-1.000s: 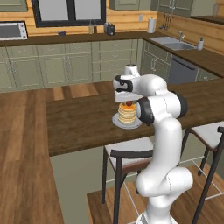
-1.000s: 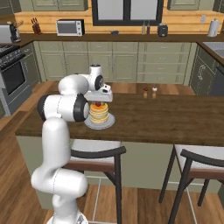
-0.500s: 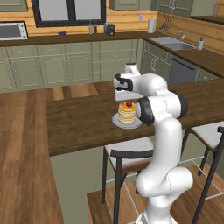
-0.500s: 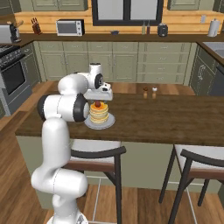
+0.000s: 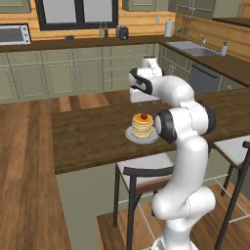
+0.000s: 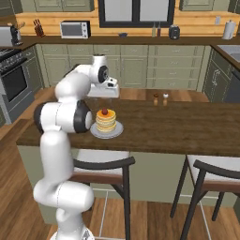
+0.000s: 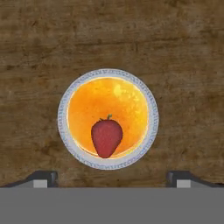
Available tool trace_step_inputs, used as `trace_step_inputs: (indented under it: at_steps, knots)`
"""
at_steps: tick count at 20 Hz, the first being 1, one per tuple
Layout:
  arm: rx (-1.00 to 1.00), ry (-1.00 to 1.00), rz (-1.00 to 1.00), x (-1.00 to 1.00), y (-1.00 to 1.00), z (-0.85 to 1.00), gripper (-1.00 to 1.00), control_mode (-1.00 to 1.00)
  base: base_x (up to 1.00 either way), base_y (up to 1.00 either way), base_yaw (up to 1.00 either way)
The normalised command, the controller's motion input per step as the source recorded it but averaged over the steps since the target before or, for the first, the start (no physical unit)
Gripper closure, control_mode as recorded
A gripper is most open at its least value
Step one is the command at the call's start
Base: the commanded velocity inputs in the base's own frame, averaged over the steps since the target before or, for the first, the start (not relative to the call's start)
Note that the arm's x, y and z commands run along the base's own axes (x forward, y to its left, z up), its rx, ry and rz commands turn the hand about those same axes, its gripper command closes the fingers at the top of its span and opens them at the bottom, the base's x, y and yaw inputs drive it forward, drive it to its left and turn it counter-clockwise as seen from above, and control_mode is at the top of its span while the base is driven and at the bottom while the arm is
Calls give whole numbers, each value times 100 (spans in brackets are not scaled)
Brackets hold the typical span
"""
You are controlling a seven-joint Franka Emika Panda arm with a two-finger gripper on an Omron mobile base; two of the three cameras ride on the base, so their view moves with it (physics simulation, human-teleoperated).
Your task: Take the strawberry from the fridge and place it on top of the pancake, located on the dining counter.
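A dark red strawberry (image 7: 106,138) lies on top of the golden pancake (image 7: 107,114) stack, toward one edge of it, on a round grey plate (image 7: 151,131). The strawberry (image 5: 143,116) caps the stack (image 5: 142,127) on the dark brown dining counter (image 5: 88,134); from the right base view the strawberry (image 6: 105,112) and pancake (image 6: 106,122) sit on the same counter (image 6: 178,124). My gripper (image 7: 111,177) hangs straight above the plate, open, its fingertips (image 7: 43,177) wide apart and holding nothing. The gripper (image 5: 142,99) is a little above the stack. The fridge is out of view.
Two small shakers (image 6: 160,99) stand on the counter's far edge to the right. Bar stools (image 5: 139,171) (image 6: 206,171) stand along the near side. Wall cabinets, a microwave (image 6: 75,29) and a sink (image 5: 195,48) are at the back.
The jaws have spread wide and let go of the strawberry, which now rests on the pancake. The hand has lifted slightly above the stack.
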Motion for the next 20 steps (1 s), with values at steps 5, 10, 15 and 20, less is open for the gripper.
trace_step_inputs:
  at_steps: [5,10,15,20]
  knots:
    - [0,-19,0,-100,0,65,-100,-100,0,0,0]
    - [-3,-32,4,-100,7,36,-100,-100,0,0,0]
    - [-4,-27,4,-100,33,22,-100,-100,0,0,0]
    - [-4,-3,-1,-100,52,8,-100,-100,0,0,0]
